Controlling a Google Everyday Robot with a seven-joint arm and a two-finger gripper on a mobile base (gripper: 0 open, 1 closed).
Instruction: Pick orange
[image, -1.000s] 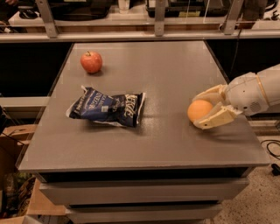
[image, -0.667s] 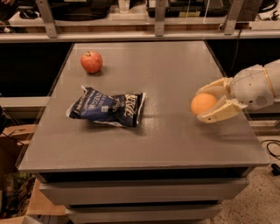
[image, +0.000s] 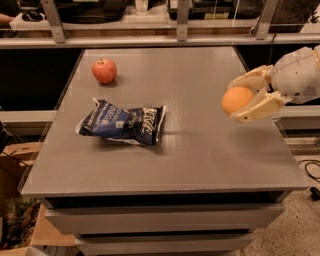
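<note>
The orange (image: 237, 99) is round and plain orange. It sits between the two cream fingers of my gripper (image: 241, 98), at the right side of the grey table (image: 200, 150). The gripper is shut on the orange and holds it lifted above the table top. The arm comes in from the right edge of the view. One finger (image: 248, 79) lies behind the orange and the other finger (image: 257, 108) lies in front of it.
A red apple (image: 104, 70) with a stem stands at the table's back left. A dark blue chip bag (image: 121, 121) lies left of centre. A shelf rail with metal posts (image: 183, 20) runs behind the table. Cardboard boxes (image: 12, 155) sit on the floor at left.
The gripper has risen and drawn slightly right with the orange in it, lifting the fruit off the table. The apple and the bag have not moved.
</note>
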